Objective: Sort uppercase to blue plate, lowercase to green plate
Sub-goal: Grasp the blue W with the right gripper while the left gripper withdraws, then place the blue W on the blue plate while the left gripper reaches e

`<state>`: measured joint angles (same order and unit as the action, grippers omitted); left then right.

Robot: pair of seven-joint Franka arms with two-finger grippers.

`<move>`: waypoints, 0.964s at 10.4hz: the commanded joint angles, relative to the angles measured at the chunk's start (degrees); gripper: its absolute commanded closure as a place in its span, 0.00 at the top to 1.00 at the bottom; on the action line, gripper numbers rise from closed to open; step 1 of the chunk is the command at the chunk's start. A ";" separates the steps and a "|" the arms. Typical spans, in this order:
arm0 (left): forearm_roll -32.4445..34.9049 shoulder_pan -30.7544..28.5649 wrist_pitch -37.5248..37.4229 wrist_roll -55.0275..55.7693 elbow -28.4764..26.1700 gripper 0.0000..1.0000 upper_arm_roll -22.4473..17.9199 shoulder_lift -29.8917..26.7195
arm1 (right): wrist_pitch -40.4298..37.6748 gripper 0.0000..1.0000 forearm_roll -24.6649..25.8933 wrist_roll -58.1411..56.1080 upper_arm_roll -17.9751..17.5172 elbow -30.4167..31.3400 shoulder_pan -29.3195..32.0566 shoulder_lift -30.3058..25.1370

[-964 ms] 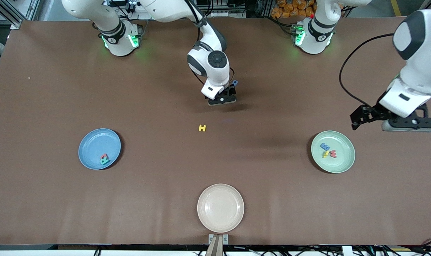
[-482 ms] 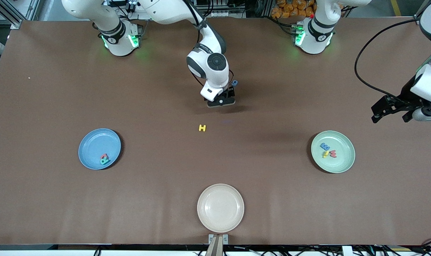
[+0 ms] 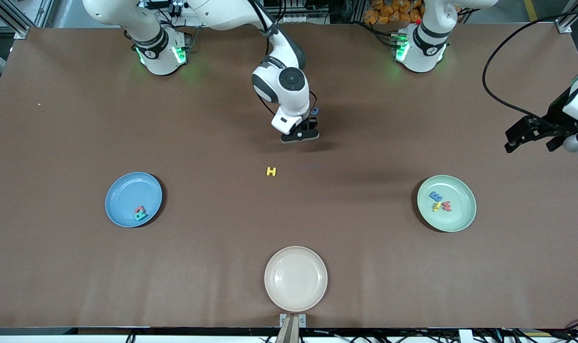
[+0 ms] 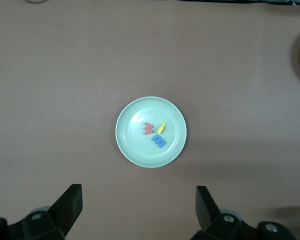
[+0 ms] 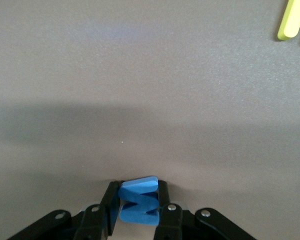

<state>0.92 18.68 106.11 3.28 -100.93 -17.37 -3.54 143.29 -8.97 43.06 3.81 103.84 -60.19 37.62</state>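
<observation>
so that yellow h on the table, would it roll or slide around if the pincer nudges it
The yellow H lies flat on the brown table, so it probably won't roll. It looks small and thick like foam, so likely very light and apt to skid when nudged. The right pincer is squeezing a similar blue letter without visibly crushing it, so it's probably fairly firm.

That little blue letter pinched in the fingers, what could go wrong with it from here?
The right gripper pinches the blue M by a thin edge, so it might slip out on the way. The blue plate already holds the teal R and a red letter near one rim; a drop there might land on them. The blue g beside the gripper could get nudged.
</observation>
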 commanded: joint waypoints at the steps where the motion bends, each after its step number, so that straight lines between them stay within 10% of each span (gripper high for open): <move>1: -1.97 0.30 -3.36 -1.70 2.31 1.00 -0.03 0.29 | 0.06 0.00 -0.52 0.80 0.50 0.23 0.42 -1.22; 4: -3.29 -10.12 -3.45 -1.44 3.54 1.00 11.79 0.64 | -1.88 0.00 -0.43 -3.40 7.76 0.23 3.49 -4.05; 7: -3.29 -12.27 -3.54 -1.35 3.98 1.00 14.47 1.08 | -5.55 0.00 -0.34 -15.31 18.14 0.05 6.55 -3.17; 10: -3.20 -11.92 -3.54 -1.09 3.55 1.00 16.04 1.34 | -8.97 0.00 -0.43 -37.98 18.34 -0.21 19.46 -3.96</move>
<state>-0.89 7.51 104.02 3.26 -98.81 -2.94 -3.12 136.87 -8.93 13.77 22.70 103.23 -45.48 35.03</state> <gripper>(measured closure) 0.000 0.648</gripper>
